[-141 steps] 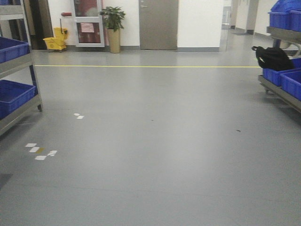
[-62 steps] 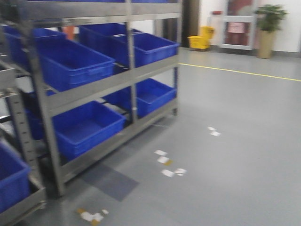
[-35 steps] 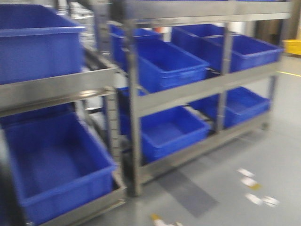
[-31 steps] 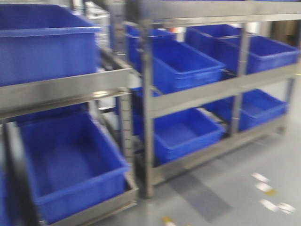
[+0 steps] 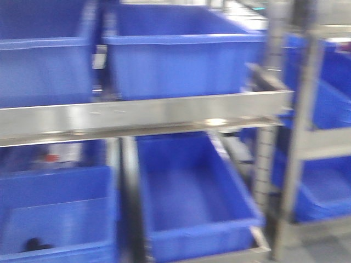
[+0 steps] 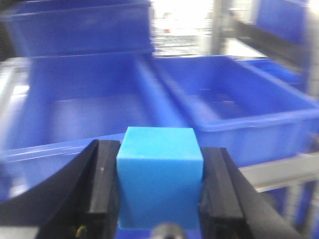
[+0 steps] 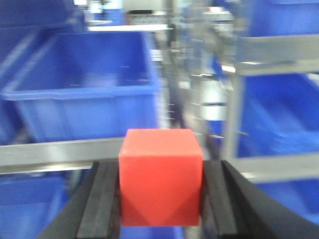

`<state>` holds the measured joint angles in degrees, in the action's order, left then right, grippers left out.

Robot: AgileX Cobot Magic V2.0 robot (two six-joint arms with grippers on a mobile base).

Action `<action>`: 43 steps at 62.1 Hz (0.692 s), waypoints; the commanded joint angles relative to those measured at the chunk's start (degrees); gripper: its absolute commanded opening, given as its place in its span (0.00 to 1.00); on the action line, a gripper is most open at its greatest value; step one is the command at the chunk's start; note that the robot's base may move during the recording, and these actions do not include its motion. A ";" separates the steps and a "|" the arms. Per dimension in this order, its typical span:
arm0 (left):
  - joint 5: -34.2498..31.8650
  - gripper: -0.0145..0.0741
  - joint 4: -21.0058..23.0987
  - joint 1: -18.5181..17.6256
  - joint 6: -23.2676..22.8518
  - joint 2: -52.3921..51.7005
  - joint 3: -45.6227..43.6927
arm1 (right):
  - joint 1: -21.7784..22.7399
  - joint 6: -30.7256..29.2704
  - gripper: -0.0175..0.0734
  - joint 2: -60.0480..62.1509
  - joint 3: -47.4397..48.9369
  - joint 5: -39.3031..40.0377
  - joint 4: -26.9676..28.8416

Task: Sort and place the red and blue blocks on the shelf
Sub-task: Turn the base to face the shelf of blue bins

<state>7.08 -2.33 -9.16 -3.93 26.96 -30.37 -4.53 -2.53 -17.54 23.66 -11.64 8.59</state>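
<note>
left tool (image 6: 159, 191): clamped on the blue block (image 6: 160, 169), gripping its two side faces.
right tool (image 7: 160, 194): clamped on the red block (image 7: 160, 172) the same way.
blue block: held in the air before open blue bins (image 6: 234, 114), not set on the shelf (image 5: 148, 115).
red block: held in the air facing a steel shelf rail.
shelf: grey steel tiers carrying large blue bins; front view blurred.
</note>
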 commanded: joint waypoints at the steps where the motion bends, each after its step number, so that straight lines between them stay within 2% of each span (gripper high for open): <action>1: -5.39 0.38 0.10 0.06 0.04 0.35 -1.71 | 0.33 -0.45 0.59 -0.51 1.54 5.01 -0.02; 43: -5.39 0.38 0.10 0.06 0.04 0.35 -1.71 | 0.33 -0.45 0.59 -0.51 1.54 5.01 -0.02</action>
<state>7.08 -2.33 -9.16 -3.93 26.96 -30.37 -4.53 -2.53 -17.54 23.66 -11.64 8.59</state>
